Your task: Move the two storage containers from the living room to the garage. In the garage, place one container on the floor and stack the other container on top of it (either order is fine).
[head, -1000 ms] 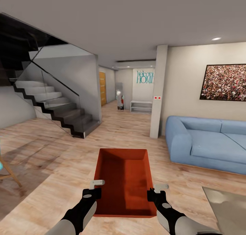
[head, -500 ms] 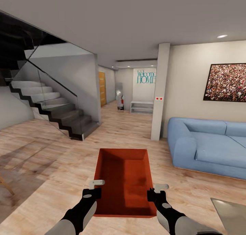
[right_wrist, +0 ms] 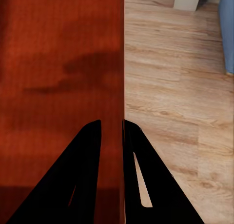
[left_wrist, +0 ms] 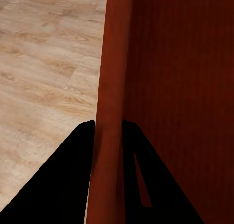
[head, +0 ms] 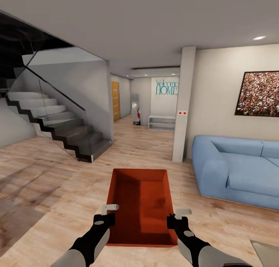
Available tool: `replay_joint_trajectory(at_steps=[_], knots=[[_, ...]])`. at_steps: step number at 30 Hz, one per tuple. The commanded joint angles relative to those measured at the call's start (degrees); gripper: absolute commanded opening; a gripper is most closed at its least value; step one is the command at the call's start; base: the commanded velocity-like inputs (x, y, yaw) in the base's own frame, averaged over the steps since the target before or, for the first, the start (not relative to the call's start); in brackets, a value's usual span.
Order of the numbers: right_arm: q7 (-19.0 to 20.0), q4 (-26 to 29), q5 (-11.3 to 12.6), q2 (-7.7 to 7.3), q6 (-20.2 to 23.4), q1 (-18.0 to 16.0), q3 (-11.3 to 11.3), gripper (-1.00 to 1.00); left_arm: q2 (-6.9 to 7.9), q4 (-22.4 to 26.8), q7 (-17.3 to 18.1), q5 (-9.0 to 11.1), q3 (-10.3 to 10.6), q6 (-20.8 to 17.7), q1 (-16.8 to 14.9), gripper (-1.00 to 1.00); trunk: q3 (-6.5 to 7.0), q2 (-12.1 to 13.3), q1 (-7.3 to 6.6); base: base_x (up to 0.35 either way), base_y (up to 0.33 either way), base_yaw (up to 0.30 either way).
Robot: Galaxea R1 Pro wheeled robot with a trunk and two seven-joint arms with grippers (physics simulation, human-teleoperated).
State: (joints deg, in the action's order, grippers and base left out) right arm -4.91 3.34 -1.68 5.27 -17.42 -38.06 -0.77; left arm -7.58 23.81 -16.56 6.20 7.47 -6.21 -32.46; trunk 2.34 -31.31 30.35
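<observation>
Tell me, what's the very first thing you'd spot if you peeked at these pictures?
The bright orange-red storage container jumps out first, held low in front of the robot above the wood floor, with the left pincer and right pincer each clamped over a side wall. Next comes the big blue sofa on the right, and the dark staircase climbing up on the left.

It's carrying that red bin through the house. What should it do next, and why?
Probably keep rolling ahead toward the hallway, steering between the staircase and the sofa. The left gripper and the right gripper each clamp a side wall of the bin, and the wood floor shows this is not the garage.
</observation>
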Motion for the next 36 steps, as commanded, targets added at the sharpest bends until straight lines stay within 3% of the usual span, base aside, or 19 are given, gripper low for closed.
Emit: replay_joint_trajectory(at_steps=[1,36], knots=[[0.15,0.08,-0.53,-0.26,-1.72,0.0,1.93,-1.0,0.64,-0.02,-0.67,0.84,-4.21,-0.38,-0.05,-1.0,-0.01,-0.03,0.05,0.321,0.0,0.0],[0.16,0.08,-0.87,-0.35,-1.65,0.0,1.95,-1.0,0.66,0.28,-0.74,0.87,-4.21,-0.38,-0.06,-1.0,-0.01,-0.03,0.05,0.321,0.0,0.0]])
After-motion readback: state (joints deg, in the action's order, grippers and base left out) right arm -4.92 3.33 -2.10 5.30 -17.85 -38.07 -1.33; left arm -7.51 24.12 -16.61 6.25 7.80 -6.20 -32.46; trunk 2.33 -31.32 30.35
